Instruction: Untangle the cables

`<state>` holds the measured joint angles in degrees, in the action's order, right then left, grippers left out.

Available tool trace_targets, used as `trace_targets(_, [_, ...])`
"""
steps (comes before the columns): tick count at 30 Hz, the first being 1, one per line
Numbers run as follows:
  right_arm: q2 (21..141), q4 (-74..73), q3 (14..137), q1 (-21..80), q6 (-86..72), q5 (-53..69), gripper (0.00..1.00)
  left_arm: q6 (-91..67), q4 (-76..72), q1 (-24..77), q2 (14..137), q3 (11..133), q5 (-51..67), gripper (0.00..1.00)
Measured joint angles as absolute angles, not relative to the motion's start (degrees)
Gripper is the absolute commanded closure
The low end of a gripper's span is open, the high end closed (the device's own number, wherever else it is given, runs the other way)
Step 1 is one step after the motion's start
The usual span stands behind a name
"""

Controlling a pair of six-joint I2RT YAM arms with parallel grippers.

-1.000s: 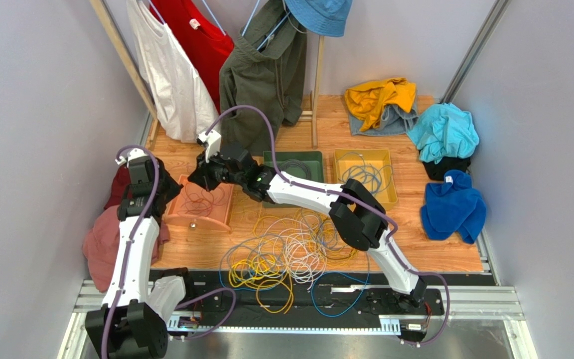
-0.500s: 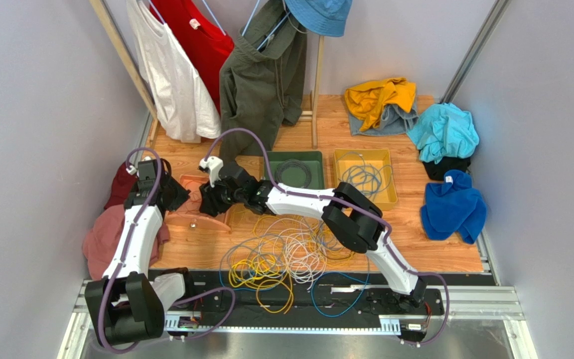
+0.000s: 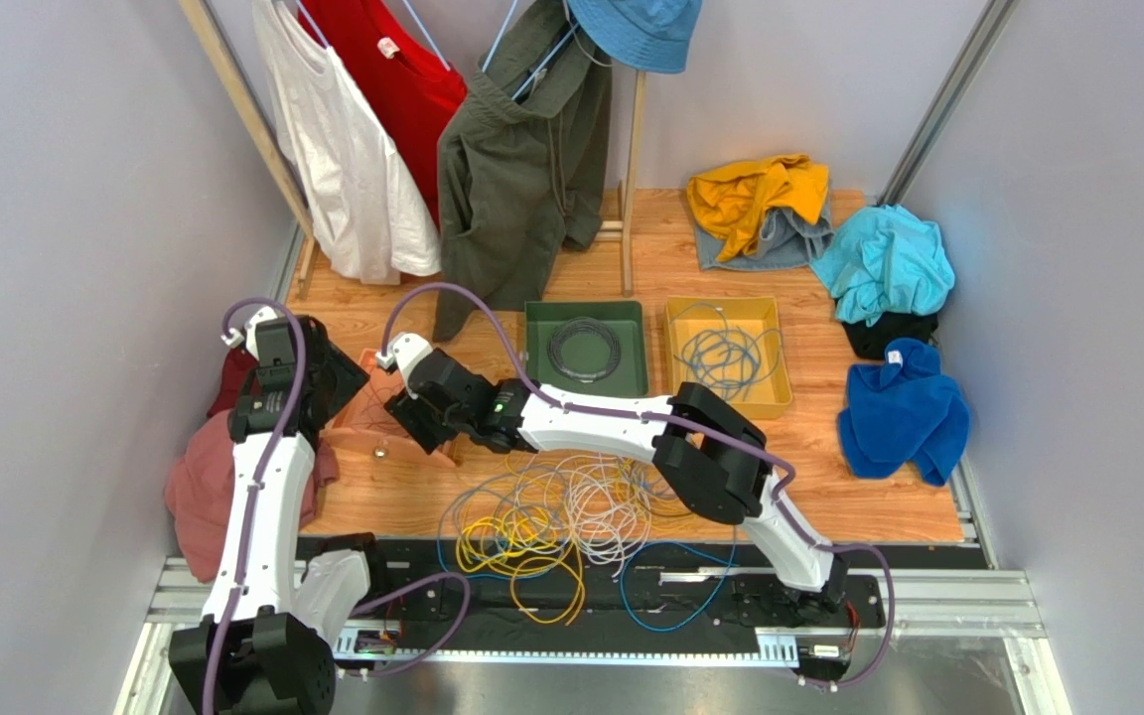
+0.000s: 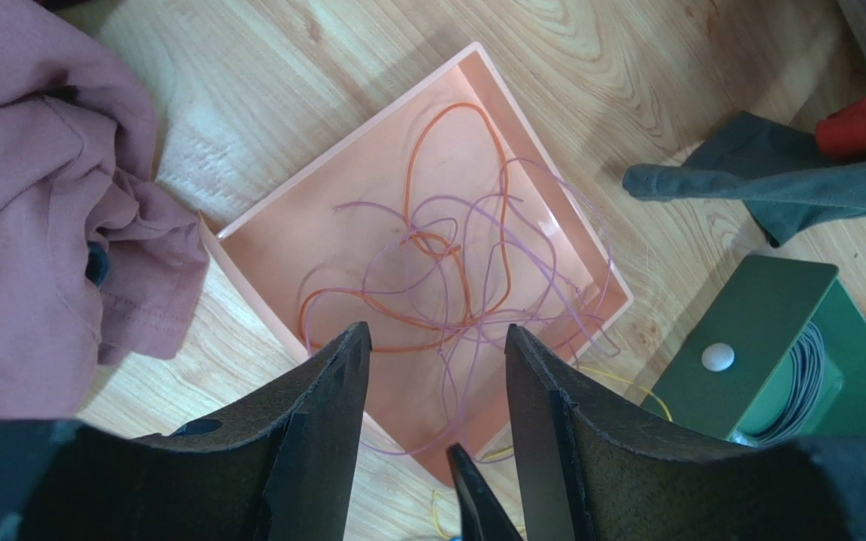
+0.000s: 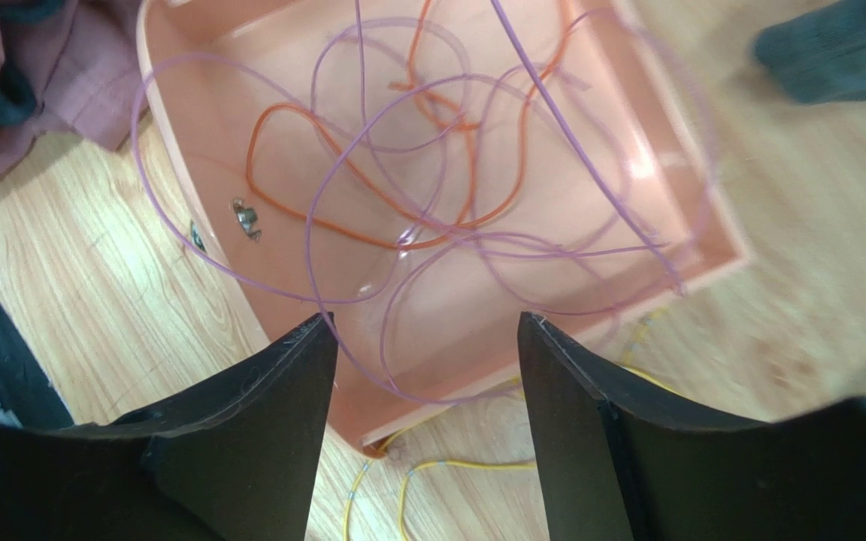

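While our left gripper and right gripper hang spread and empty, thin orange and lilac cables lie in a square salmon plastic tray.

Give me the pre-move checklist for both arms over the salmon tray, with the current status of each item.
1. Left end effector open and empty: ok.
2. Right end effector open and empty: ok.
3. Thin lilac cables fully inside the shallow salmon plastic tray: not ok, one loop hangs over the rim in the right wrist view.
4. Thin orange cable free of the lilac ones: not ok, they cross each other several times.
5. Tangled pile of yellow, white-grey and blue cables sorted: not ok, it lies knotted at the near edge.
6. Clearance between the two end effectors above the tray: ok, they are apart, the left one higher than the right.
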<state>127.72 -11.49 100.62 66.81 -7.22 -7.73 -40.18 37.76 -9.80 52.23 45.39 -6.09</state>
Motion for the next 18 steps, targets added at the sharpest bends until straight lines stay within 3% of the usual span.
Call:
trace_targets(13, [113.0,-8.9,96.5,67.3,-5.1,-19.1,0.34,-39.9,41.6,-9.8,47.0,51.9,-5.4,0.43])
trace_targets(18, [106.9,-7.8,93.7,67.3,-5.8,-20.0,0.37,-40.1,41.8,-9.8,44.3,53.3,-3.0,0.51])
